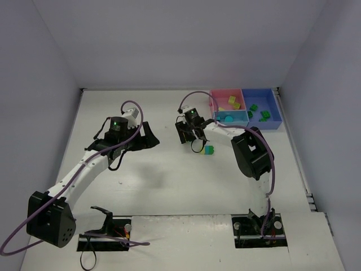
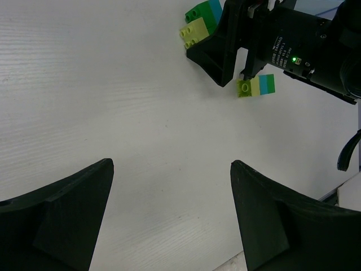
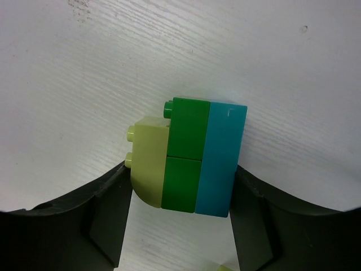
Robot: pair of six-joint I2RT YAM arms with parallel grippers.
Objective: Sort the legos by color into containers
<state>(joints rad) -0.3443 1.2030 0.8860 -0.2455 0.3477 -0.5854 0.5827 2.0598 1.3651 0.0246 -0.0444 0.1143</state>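
Left gripper (image 1: 143, 139) hangs left of table (image 1: 169, 186) centre, jaws wide apart, nothing between them, bare tabletop under it in its wrist view. Right gripper (image 1: 192, 138) sits a bit right of centre and slightly farther back, clamped on a three-colour stack (image 3: 192, 164): yellow-green brick, two green, one cyan. One finger (image 3: 107, 214) touches the studs on the yellow-green end, the other touches the cyan face. Can't tell if the stack is off the table or resting on it. Second stack (image 2: 256, 86), with yellow-green and green ends, lies flat on the table just beside that gripper on its near-right side, not held. Containers are at the far right corner, joined together. Pink tray (image 1: 219, 97) holds yellow-green bricks (image 1: 232, 100). Light blue tray (image 1: 241, 119), in front of it, holds cyan bricks (image 1: 225, 117). Darker blue tray (image 1: 274, 107), against the right edge, holds green bricks (image 1: 254, 107).
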